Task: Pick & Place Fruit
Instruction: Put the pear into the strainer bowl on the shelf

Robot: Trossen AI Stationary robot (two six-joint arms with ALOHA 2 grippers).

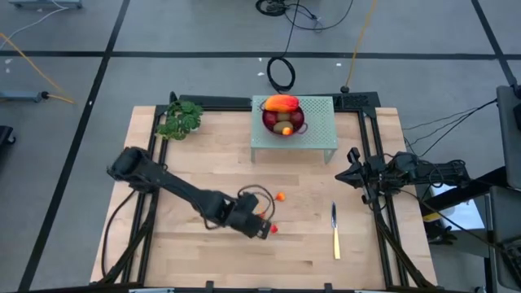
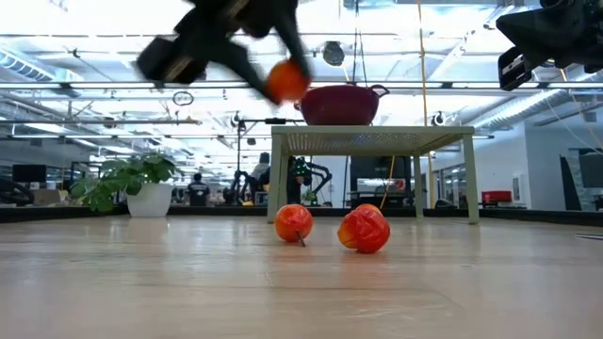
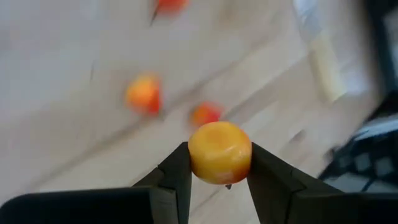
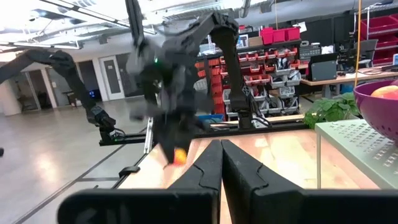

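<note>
Fruit mostly fills the dark red bowl [image 1: 283, 120] at twelve o'clock — the left gripper [image 3: 219, 180] pinches a small orange-yellow piece [image 3: 219, 152]; three tiny orange-red ones [image 2: 294, 223] remain tabled — the right gripper [image 4: 221, 163] waits closed, empty.

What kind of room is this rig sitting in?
Probably a robotics lab or workshop: shelves of red parts bins, other robot arms on stands, and cables across an open grey floor.
</note>
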